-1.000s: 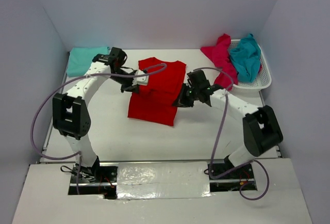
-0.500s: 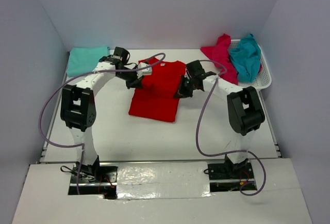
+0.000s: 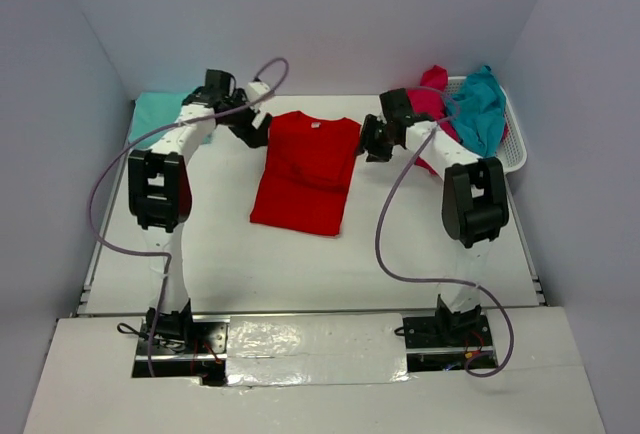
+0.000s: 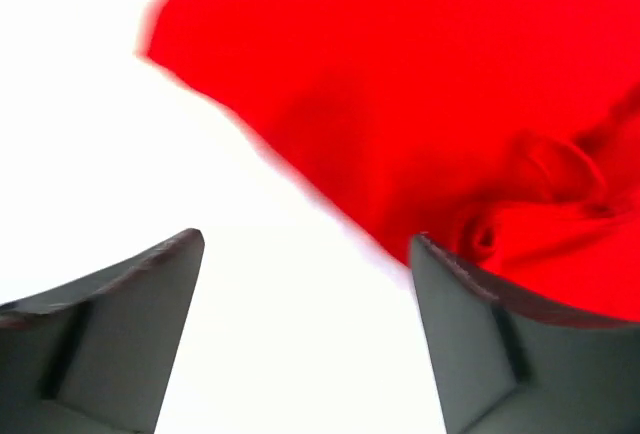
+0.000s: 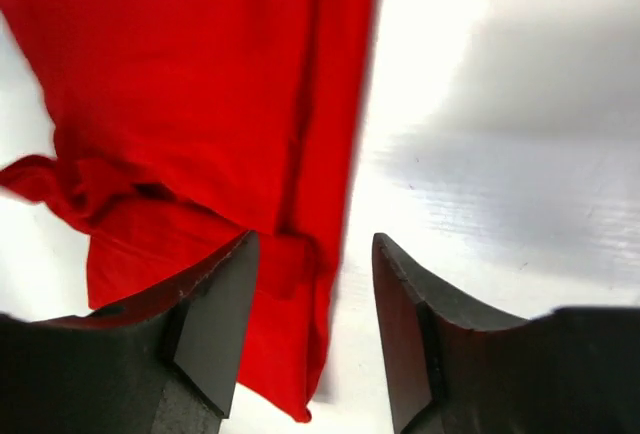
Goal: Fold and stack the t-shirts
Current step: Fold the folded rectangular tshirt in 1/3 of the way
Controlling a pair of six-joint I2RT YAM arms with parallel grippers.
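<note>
The red shirt [image 3: 305, 174] is lying flat on the worktop [image 3: 400, 244]. The left gripper [image 4: 305, 244] is hovering just off its left sleeve, fingers apart and empty. The right gripper [image 5: 315, 239] is sitting over its right edge, fingers apart, clamping nothing. A folded teal shirt [image 3: 155, 114] is lying beyond its left side.

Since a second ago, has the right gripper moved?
Yes. The right gripper moved up the view toward the white basket, off the red t-shirt to its right edge.
</note>
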